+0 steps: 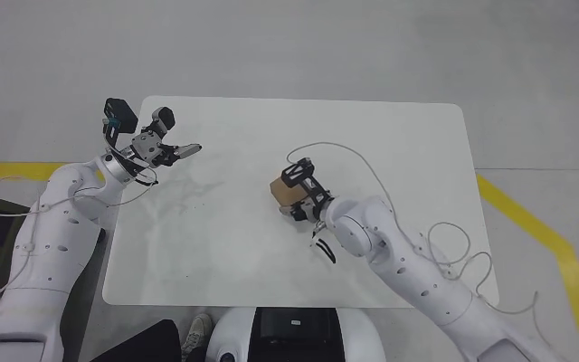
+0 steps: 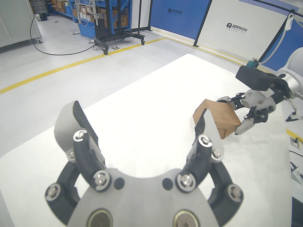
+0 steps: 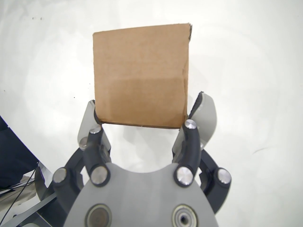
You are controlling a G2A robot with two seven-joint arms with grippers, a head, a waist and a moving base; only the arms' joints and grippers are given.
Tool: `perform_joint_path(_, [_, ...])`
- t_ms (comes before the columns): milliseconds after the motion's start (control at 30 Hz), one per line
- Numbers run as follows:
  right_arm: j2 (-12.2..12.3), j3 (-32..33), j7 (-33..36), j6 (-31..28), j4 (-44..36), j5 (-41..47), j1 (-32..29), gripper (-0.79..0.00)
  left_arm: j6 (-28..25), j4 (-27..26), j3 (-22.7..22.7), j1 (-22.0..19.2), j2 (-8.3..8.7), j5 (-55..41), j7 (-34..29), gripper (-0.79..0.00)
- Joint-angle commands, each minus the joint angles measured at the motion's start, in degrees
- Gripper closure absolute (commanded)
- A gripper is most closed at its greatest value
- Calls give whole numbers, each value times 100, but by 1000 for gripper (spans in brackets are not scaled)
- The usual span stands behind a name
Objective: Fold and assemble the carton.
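Care is needed: with our right pincer closing on the carton at mid-table and our left pincer open well apart, we should hold it square while closing flaps.

brown carton, folded shut, boxy, mid-table

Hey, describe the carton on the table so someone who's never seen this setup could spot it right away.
Find the white table. Near its middle, the right tool is closing on a small cardboard carton. It is the only brown thing on the white surface.
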Motion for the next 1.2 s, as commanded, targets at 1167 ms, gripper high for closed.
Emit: perform_joint_path(1167, [237, 2868, -921, -512, -2060, 3237, -1205, -366, 0, 0, 0, 0, 0, 0, 0, -785])
